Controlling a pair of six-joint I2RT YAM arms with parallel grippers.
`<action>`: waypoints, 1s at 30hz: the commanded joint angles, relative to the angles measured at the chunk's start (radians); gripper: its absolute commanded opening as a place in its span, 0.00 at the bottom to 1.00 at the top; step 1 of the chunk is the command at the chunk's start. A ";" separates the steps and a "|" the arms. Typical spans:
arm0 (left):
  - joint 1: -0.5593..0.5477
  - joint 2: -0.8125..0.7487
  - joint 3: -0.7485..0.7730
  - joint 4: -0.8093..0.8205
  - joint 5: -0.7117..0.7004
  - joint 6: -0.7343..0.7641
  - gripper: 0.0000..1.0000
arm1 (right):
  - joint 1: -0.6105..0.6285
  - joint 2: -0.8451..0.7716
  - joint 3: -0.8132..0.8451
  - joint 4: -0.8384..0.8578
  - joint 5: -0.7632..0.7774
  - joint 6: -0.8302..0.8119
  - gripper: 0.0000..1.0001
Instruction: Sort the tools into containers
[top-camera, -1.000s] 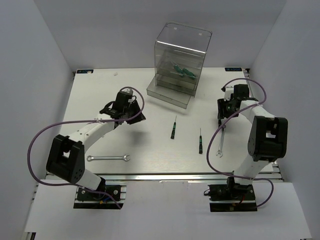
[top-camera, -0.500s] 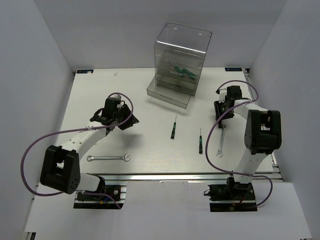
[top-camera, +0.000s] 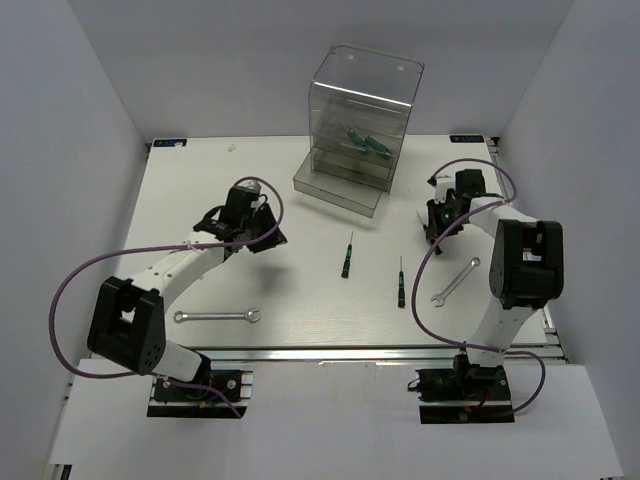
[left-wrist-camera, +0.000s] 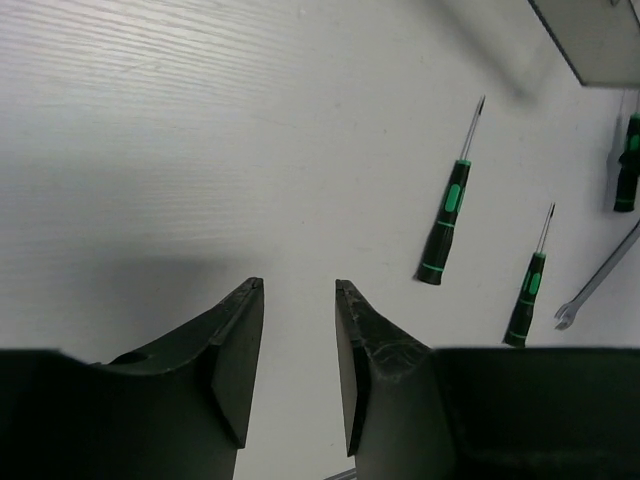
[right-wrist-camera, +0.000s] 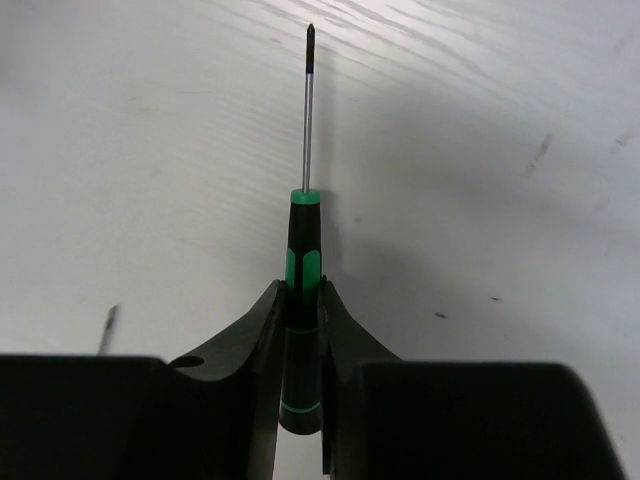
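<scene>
Green-and-black screwdriver (right-wrist-camera: 303, 235), thin silver shaft, tight between right jaws; left jaws narrowly apart.

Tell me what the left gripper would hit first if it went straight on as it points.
Probably bare table, though depth is unclear: the open left gripper aims at a blank patch, and the nearest screwdriver lies off to its right.

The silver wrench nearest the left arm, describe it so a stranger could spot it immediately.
Start at the clear plastic cabinet at the back of the white table, then come forward to the near edge on the side of the left arm. A slim silver open-ended wrench lies there, straight across; the other silver wrench lies slanted beside the right arm.
</scene>
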 joint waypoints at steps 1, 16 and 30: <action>-0.051 0.041 0.058 -0.018 -0.024 0.061 0.46 | 0.002 -0.081 0.112 -0.046 -0.210 -0.103 0.00; -0.186 0.101 0.016 0.133 0.008 0.119 0.57 | 0.379 -0.112 0.405 -0.075 -0.183 -0.401 0.00; -0.325 0.293 0.176 0.149 -0.076 0.170 0.59 | 0.479 0.364 0.903 -0.194 0.127 -0.410 0.18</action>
